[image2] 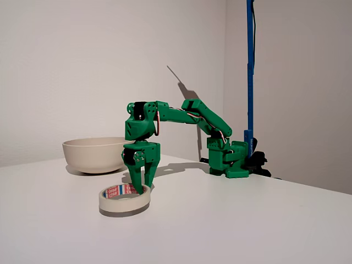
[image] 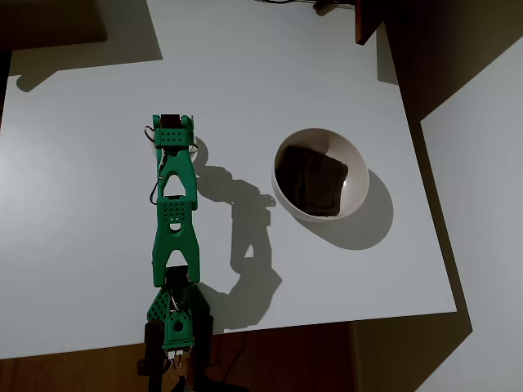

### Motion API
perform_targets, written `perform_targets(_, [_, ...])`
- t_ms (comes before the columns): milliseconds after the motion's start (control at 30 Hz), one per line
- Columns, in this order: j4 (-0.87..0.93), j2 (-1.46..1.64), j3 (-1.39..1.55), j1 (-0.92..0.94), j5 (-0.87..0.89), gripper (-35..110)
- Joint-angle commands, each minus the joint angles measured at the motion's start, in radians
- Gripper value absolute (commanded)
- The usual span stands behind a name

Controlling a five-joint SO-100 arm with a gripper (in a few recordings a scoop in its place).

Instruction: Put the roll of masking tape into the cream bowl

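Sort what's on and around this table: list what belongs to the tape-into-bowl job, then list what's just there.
Belongs to the job:
- tape roll, held in the gripper, still outside the bowl
- cream bowl, with a dark patch inside
- green gripper, fingers down at the roll's far rim

Just there:
- white table
- blue pole behind the arm's base

Green arm (image2: 181, 118) is reaching out from its base, wrist bending straight down. Gripper (image2: 142, 186) is pointing at the table, fingers slightly parted.
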Motion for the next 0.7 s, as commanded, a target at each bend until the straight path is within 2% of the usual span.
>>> perform_targets(0, [0.031,0.250,-0.091,0.017,-0.015,-8])
perform_targets(667, [0.144,0.715,-0.107,0.109,-0.017,-8])
